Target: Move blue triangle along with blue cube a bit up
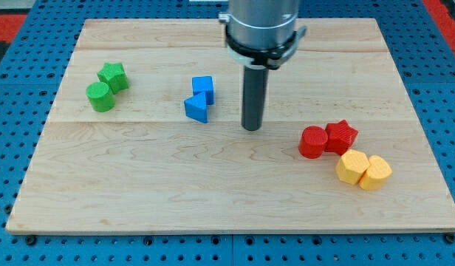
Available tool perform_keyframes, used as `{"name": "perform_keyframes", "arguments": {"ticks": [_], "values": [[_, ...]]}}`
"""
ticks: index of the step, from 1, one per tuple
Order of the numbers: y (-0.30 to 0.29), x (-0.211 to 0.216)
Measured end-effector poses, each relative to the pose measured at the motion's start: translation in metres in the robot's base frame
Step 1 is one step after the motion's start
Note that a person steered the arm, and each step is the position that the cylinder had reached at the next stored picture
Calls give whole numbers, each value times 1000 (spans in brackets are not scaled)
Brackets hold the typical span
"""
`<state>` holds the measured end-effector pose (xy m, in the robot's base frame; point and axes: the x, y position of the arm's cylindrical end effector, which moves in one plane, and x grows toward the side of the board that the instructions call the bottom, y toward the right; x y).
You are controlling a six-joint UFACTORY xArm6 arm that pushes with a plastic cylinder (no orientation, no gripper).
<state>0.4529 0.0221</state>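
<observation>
Blue triangle (pixel 197 108) touches blue cube (pixel 203 88); my tip (pixel 251 128), gripperless, stands right, apart.

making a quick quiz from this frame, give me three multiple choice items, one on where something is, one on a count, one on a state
1. Where is my tip relative to the blue blocks?
A. to the view's right of them
B. to the view's left of them
C. resting on top of them

2. How many blocks lie on the board?
A. six
B. eight
C. ten

3. How do the blue cube and blue triangle stand to each other?
A. far apart, on opposite sides of the board
B. one stacked on the other
C. touching, the cube toward the view's top

Key:
1 A, the rod's end sits to the right of the blue pair with bare wood between.
2 B, two green, two blue, two red and two yellow.
3 C, the cube's lower edge meets the triangle, both flat on the wood.
</observation>
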Motion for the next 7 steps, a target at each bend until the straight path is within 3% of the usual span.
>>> {"name": "perform_keyframes", "arguments": {"ticks": [1, 3, 5, 6, 7], "values": [[-31, 0], [-150, 1], [-71, -25], [-72, -39], [-132, -37]]}}
